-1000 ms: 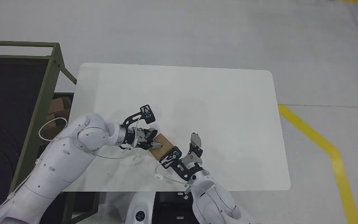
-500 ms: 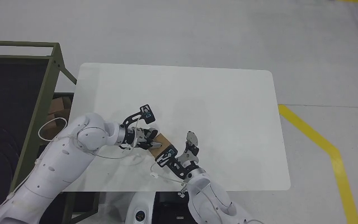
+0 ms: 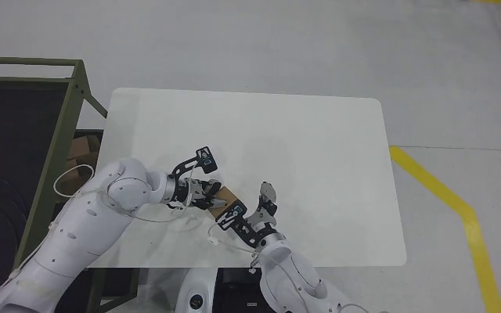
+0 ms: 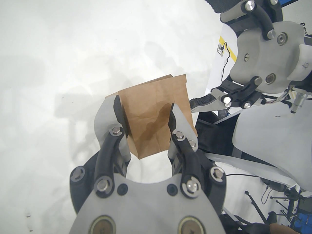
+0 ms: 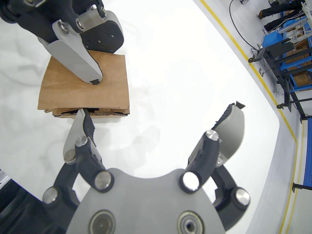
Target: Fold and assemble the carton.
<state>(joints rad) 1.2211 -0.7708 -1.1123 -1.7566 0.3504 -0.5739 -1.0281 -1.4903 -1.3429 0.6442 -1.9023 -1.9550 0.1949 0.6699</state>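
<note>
Left pincer is closed on the carton, with one finger on each side of the flat brown cardboard; you can see a dark shadow on its face. You find the carton held up above the near side of the white table, close to the robot. Right pincer is wide open: one fingertip touches the carton's layered edge, the other stands well apart over the table, and it grips nothing.
</note>
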